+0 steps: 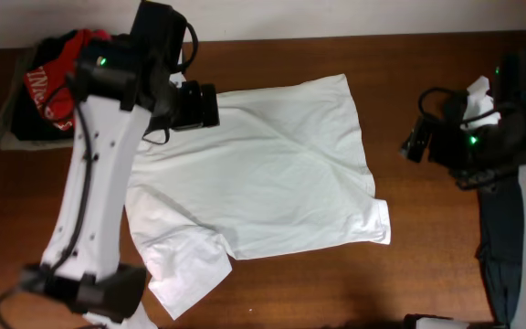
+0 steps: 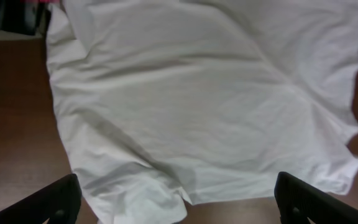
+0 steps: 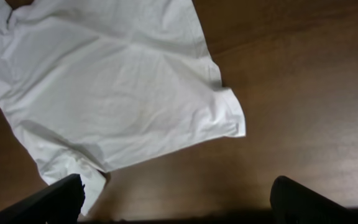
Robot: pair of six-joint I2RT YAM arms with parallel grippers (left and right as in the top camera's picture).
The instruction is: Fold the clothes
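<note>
A white T-shirt (image 1: 272, 174) lies spread out and creased on the brown wooden table (image 1: 427, 247), with one sleeve at the lower left and one at the lower right. My left gripper (image 1: 197, 105) hovers over the shirt's upper left edge. It is open and empty in the left wrist view (image 2: 179, 205), with the shirt (image 2: 204, 93) below it. My right gripper (image 1: 415, 142) is above bare table to the right of the shirt. It is open and empty in the right wrist view (image 3: 179, 202), where the shirt (image 3: 110, 81) and its sleeve lie to the upper left.
A pile of red and dark clothes (image 1: 48, 78) sits at the table's back left corner. A dark garment (image 1: 500, 238) lies at the right edge, beside the right arm. The left arm spans the table's left side from front to back.
</note>
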